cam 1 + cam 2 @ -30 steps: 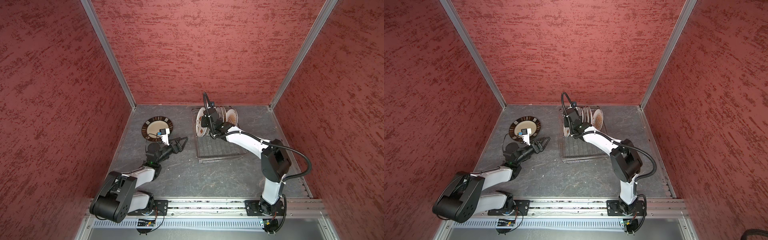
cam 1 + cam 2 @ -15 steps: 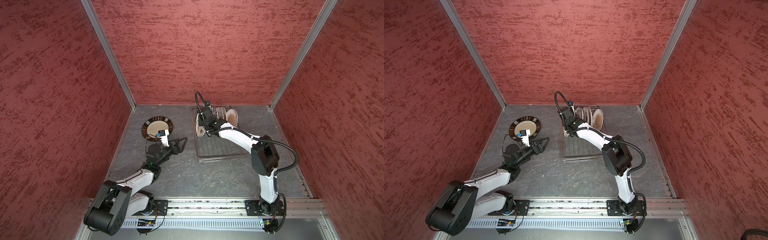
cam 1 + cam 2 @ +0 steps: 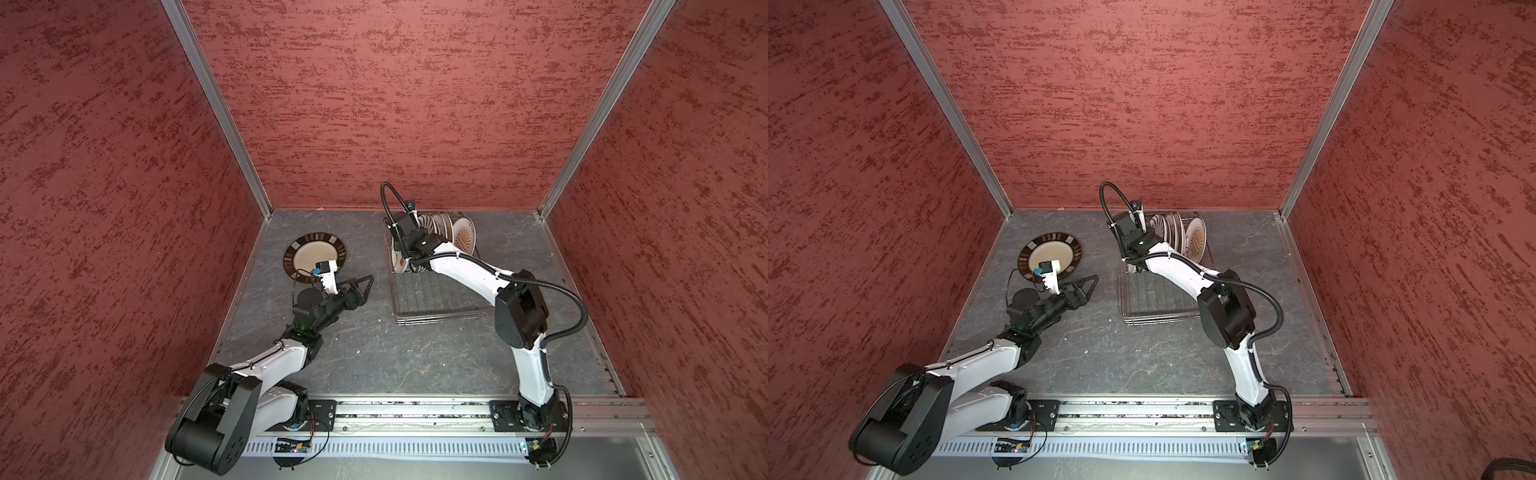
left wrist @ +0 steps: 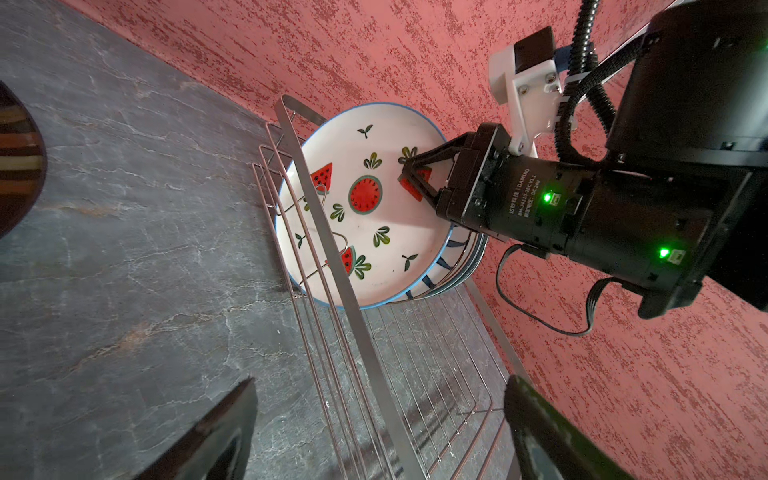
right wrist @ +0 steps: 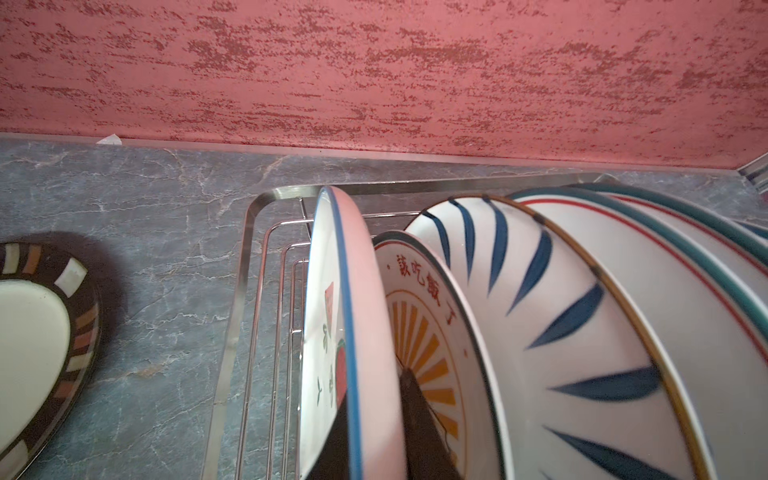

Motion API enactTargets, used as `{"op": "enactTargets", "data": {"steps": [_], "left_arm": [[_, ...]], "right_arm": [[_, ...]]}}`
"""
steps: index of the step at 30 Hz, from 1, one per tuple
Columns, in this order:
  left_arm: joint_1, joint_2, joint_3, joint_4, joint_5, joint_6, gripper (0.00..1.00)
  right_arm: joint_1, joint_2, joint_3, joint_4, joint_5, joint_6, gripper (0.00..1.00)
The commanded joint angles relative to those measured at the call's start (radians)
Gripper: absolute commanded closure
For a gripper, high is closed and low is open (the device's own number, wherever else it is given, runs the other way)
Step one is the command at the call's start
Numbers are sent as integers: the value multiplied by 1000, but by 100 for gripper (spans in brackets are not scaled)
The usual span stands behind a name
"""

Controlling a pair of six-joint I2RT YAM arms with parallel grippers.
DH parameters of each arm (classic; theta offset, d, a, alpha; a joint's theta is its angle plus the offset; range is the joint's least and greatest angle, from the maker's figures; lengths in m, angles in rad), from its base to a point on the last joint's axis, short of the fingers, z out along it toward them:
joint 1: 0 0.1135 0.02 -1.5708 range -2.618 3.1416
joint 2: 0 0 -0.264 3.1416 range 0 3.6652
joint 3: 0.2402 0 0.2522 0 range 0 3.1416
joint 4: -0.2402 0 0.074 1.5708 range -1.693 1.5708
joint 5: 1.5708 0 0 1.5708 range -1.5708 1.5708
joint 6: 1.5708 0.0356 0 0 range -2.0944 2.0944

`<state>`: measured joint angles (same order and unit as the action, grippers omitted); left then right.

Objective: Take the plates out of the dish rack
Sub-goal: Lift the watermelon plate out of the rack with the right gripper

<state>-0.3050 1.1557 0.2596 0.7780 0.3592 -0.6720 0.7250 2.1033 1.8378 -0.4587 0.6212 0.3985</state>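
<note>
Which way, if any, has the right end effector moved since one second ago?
Yes. In both top views the right end effector went left along the dish rack, onto the watermelon plate.

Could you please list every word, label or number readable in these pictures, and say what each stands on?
"該吃飯了": red characters on the white plate with orange sunburst rays, standing in the silver wire dish rack.
"DAMIAO", "DM-J4310-2EC V1.1": white print on the black motor housing behind the right gripper.
Line beneath that: too small to read.
</note>
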Motion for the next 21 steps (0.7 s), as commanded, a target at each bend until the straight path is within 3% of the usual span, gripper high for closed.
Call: {"op": "enactTargets", "data": {"steps": [1,21], "left_arm": [[-6,-4,-4,1,-16,20,7],[-8,-36,-12,-18,-42,25,7]], "right_arm": [[10,38,48,-20,63,-3,85],[20,-19,80,54,131,-114,94]]}}
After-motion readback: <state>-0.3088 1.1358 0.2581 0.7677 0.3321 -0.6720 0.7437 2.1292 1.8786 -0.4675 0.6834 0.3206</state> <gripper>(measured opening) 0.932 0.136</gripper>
